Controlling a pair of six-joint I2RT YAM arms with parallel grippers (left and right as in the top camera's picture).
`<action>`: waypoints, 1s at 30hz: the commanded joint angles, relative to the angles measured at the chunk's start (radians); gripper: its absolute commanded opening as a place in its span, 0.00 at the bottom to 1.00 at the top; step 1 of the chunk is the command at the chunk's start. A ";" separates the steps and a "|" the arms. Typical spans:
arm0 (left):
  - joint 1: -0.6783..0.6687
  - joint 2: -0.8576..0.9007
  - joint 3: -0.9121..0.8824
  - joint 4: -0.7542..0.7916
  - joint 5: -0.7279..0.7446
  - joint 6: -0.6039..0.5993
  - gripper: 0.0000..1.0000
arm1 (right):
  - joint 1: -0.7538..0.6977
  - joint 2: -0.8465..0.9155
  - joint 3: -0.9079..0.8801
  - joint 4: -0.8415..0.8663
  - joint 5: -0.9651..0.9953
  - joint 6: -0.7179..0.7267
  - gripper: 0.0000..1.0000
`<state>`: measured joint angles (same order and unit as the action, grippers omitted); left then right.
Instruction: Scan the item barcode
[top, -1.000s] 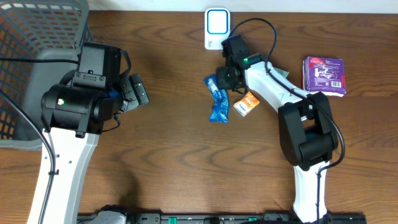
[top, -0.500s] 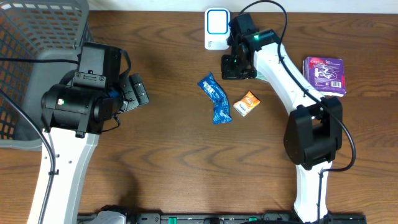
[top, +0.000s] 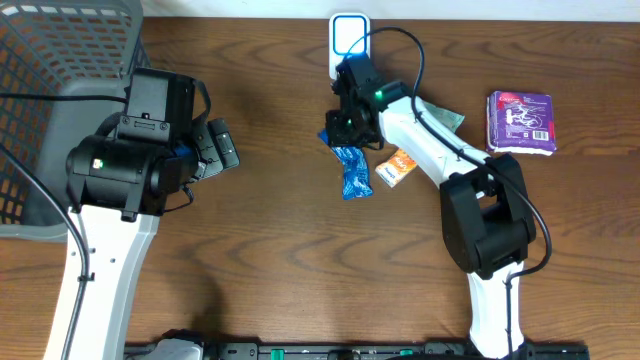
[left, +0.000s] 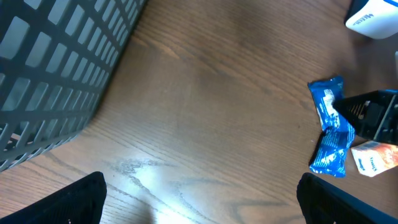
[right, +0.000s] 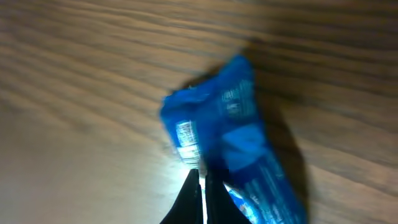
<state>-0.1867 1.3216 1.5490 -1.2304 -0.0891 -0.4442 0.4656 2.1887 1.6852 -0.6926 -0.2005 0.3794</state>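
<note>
- Nearly shut, the right gripper (top: 343, 135) (right: 199, 177) shows a narrow gap between its two dark fingers (right: 189, 199) in the right wrist view
- Its tips sit against the 12 o'clock end of the blue crinkly plastic snack wrapper (top: 352, 170) (left: 331, 134) (right: 242, 143); whether a fold of film is pinched between them cannot be told
- That wrapper lies on the brown wooden table (top: 280, 230), near the white box-shaped scanner with a blue-rimmed window (top: 348, 45) and at 6 o'clock from it; the scanner stands at the table's 12 o'clock edge
- The right arm reaches from its base at 5 o'clock toward 11 o'clock, its wrist bent down over the wrapper
- The left gripper (top: 215, 148) (left: 199, 183) is spread wide and holds nothing; its dark fingers (left: 74, 199) show only in the lower corners of the left wrist view, above bare wood
- The left arm rises from 7 o'clock with its gripper facing 3 o'clock, well apart from the wrapper
- A small orange packet (top: 397, 167) lies just at 3 o'clock of the wrapper, a purple rectangular packet (top: 520, 122) lies further out toward 3 o'clock, and a grey plastic mesh basket (top: 50, 60) fills the 10 o'clock corner
</note>
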 joint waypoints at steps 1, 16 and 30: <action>0.003 -0.008 0.006 -0.003 -0.017 0.006 0.98 | -0.018 -0.010 -0.066 0.043 0.095 0.028 0.01; 0.003 -0.008 0.006 -0.003 -0.017 0.006 0.98 | -0.058 -0.010 -0.136 0.340 0.188 0.028 0.02; 0.003 -0.008 0.006 -0.003 -0.017 0.006 0.98 | -0.105 -0.010 0.210 -0.243 -0.070 -0.074 0.02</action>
<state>-0.1867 1.3216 1.5490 -1.2308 -0.0891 -0.4442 0.3508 2.1757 1.8805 -0.8875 -0.1463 0.3614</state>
